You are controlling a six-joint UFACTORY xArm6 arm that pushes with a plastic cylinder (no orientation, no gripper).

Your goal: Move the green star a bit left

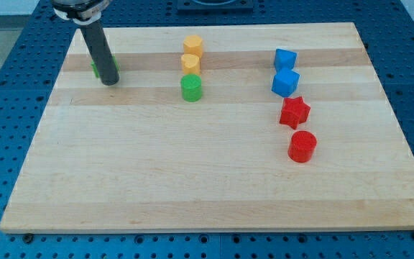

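Observation:
The green star point(95, 69) lies near the board's upper left and is mostly hidden behind my dark rod; only green slivers show on either side of it. My tip point(109, 82) rests on the board just in front of the star, at its lower right side, touching or nearly touching it. The rod rises from the tip toward the view's top left.
Two yellow blocks point(192, 47) point(190, 63) and a green cylinder point(191, 88) form a column at upper middle. Two blue blocks point(284, 59) point(285, 83), a red star point(294, 112) and a red cylinder point(302, 147) line up at the right. The wooden board point(192, 180) sits on a blue perforated table.

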